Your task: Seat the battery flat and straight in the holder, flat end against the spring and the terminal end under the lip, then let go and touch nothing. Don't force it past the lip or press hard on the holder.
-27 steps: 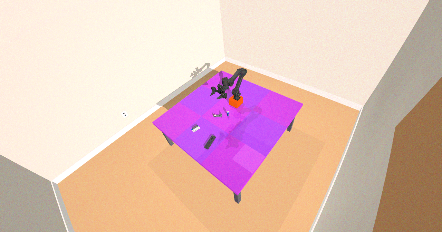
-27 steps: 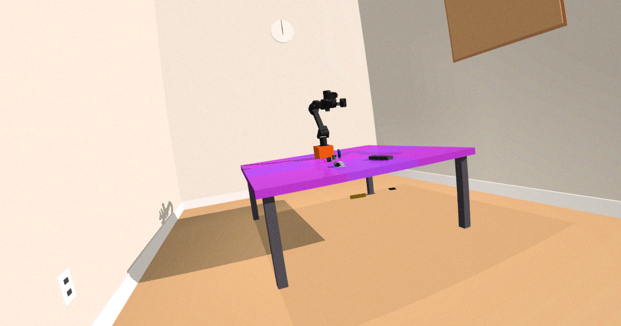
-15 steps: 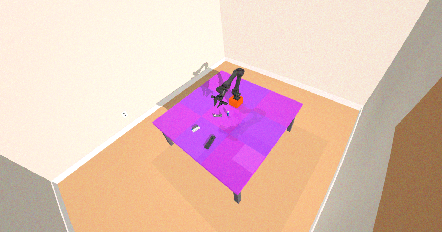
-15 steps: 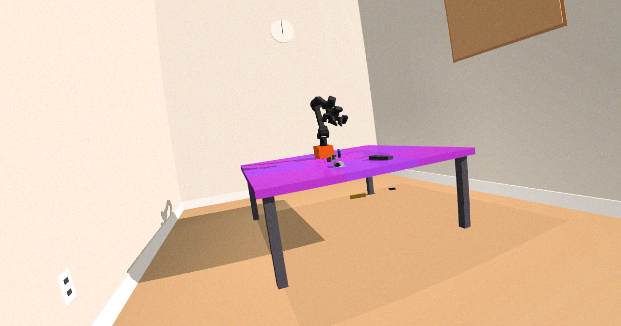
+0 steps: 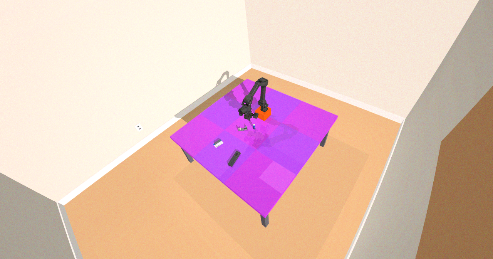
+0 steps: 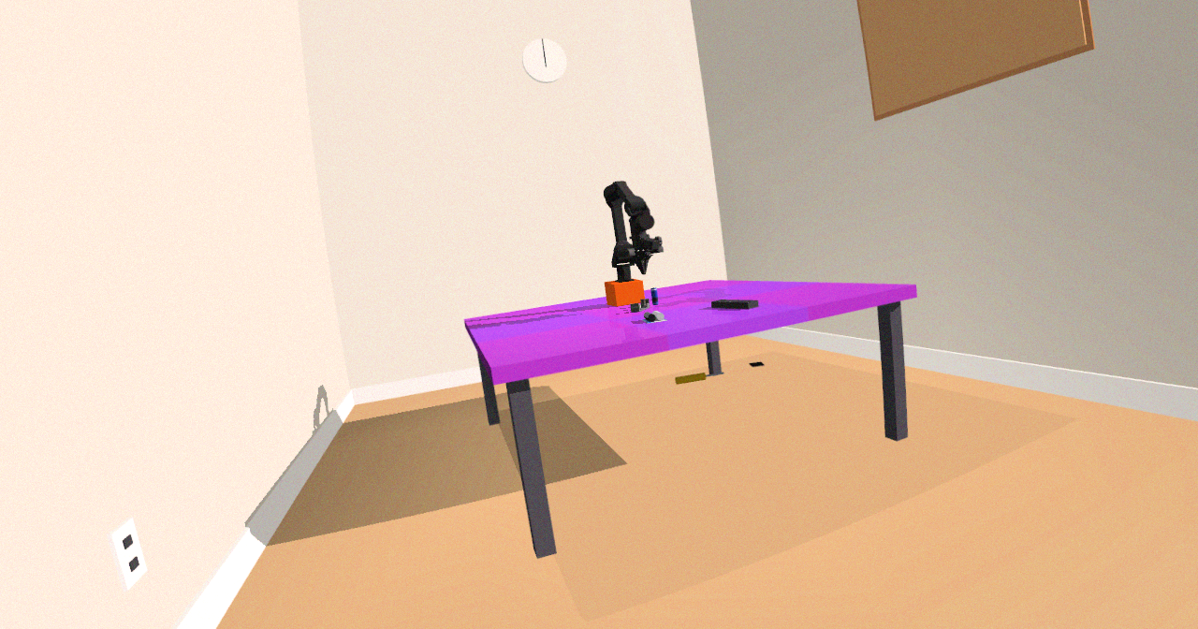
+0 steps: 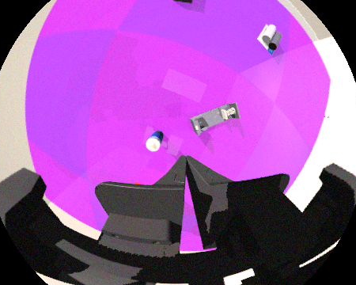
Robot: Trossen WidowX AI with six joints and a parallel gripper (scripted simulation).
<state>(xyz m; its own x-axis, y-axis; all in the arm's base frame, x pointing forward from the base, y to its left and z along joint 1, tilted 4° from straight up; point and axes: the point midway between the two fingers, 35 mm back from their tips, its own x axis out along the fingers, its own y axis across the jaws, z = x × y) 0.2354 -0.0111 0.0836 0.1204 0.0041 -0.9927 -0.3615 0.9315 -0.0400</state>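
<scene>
The battery (image 5: 254,126) (image 6: 654,296) (image 7: 154,141) is blue with a white end and stands upright on the table, white end up. The grey holder (image 5: 242,128) (image 7: 213,117) lies beside it, apart from it and empty; in the wrist view its pale spring (image 7: 229,112) is at the right end and the other end wall is at the left. My gripper (image 6: 644,271) (image 7: 184,160) is shut with nothing between its fingertips. It points down above the table, clear of both. In the wrist view the fingertips appear below the battery and holder. The holder's lip is too small to make out.
A long dark block (image 5: 233,158) (image 6: 735,303) lies on the purple table (image 5: 310,119) (image 6: 552,353). A small white item with a grey cylinder (image 5: 218,143) (image 6: 654,316) (image 7: 269,33) lies beyond the holder. The orange arm base (image 5: 263,113) (image 6: 623,292) stands near the battery.
</scene>
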